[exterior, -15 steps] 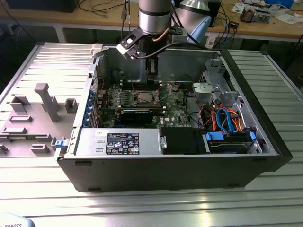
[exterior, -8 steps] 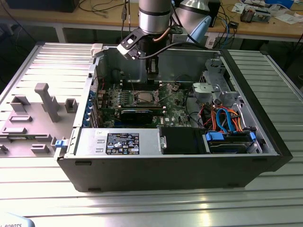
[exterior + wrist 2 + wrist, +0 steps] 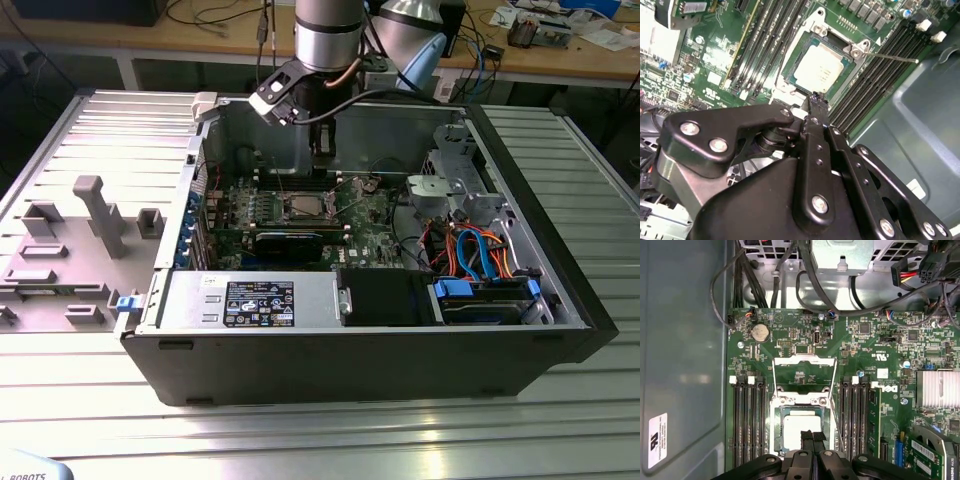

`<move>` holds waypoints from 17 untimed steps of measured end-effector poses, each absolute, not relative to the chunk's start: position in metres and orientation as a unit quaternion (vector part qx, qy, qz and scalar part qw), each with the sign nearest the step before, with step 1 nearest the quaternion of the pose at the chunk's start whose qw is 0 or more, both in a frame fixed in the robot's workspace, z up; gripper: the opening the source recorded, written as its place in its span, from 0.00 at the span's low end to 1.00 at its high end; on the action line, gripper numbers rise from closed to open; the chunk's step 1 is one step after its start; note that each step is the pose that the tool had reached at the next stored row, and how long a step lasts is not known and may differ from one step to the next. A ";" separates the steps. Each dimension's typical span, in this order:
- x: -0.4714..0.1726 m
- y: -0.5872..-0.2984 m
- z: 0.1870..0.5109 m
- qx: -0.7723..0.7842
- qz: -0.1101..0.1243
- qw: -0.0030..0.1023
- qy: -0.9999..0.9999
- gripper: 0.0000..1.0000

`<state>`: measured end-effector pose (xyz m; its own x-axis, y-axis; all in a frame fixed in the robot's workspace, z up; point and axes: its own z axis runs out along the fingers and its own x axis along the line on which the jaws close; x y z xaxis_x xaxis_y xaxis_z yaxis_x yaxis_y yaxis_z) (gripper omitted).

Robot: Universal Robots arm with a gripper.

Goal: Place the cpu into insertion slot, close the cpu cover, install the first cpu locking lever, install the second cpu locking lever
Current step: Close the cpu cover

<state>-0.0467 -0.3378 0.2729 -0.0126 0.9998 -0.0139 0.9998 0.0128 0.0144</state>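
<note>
First wrist view puts our gripper [image 3: 812, 436], jaws pressed together and empty, over the near edge of the cpu [image 3: 799, 425]. We see the cpu seated in the insertion slot [image 3: 774, 431], with the cpu cover [image 3: 802, 359] swung open directly beyond it.

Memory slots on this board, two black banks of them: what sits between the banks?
In the first wrist view, the insertion slot lies between the memory slots, with the cpu seated in it and the cpu cover swung open.

A ribbed metal table [image 3: 420, 440] bears a computer case [image 3: 350, 375] — plus a grey fixture plate [image 3: 60, 270].
</note>
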 end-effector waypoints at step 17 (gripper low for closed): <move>-0.044 -0.338 0.272 0.703 -0.005 0.007 0.712 0.11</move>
<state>-0.0436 -0.3375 0.2722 -0.0126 0.9998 -0.0166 0.9999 0.0127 0.0030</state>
